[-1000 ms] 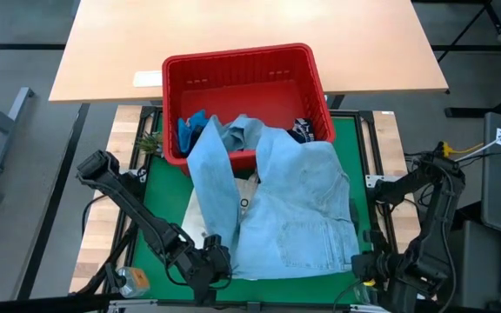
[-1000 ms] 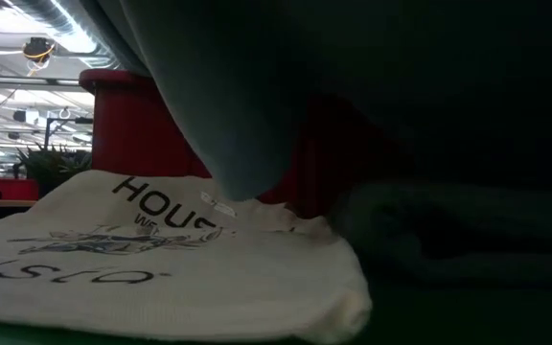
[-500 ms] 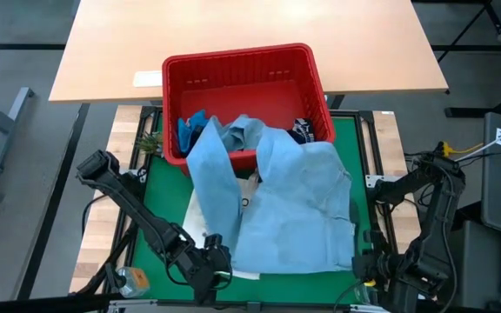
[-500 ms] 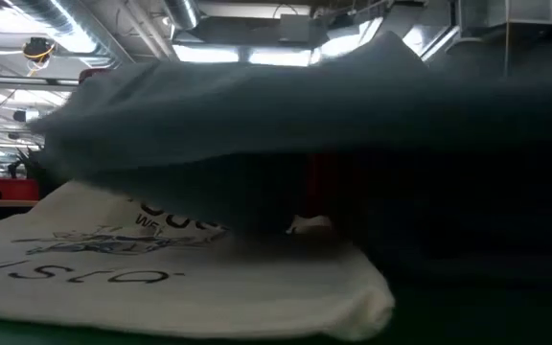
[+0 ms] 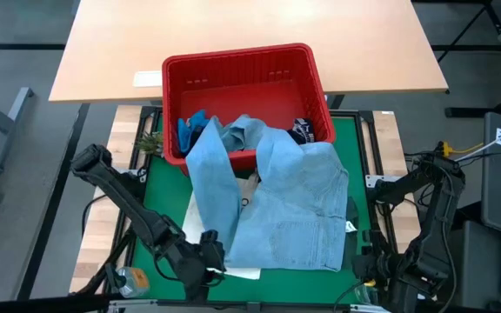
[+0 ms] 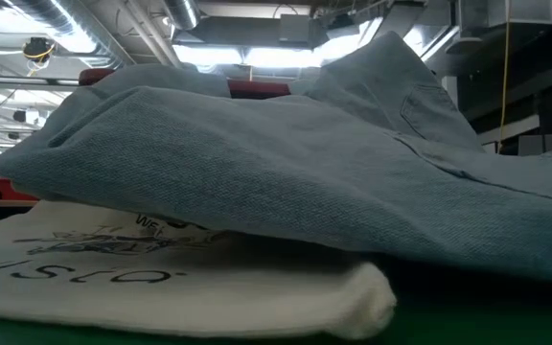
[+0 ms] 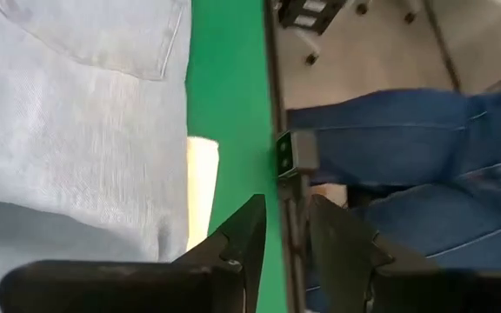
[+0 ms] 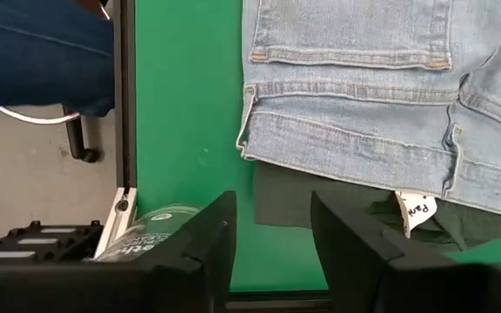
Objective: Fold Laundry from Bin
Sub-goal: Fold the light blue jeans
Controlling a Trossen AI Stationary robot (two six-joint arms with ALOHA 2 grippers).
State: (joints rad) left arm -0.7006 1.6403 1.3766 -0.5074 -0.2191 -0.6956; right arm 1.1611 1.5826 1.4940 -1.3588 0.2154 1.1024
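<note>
Two pincers, left (image 7: 283, 228) and right (image 8: 270, 228), parted, empty.

A green mat (image 5: 165, 202) covers the table. On it sit the red bin (image 5: 243, 63), a white tote bag (image 6: 161, 287) and a dark green garment (image 8: 320, 207). The denim jeans lie over these.

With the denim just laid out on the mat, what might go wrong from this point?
1. The light blue denim jeans trail over the red slotted plastic bin rim, so pulling may drag the bin.
2. They lie on the white printed tote bag, which could get folded in.
3. The left gripper and right gripper, both open, may pinch the dark green garment underneath too.
</note>
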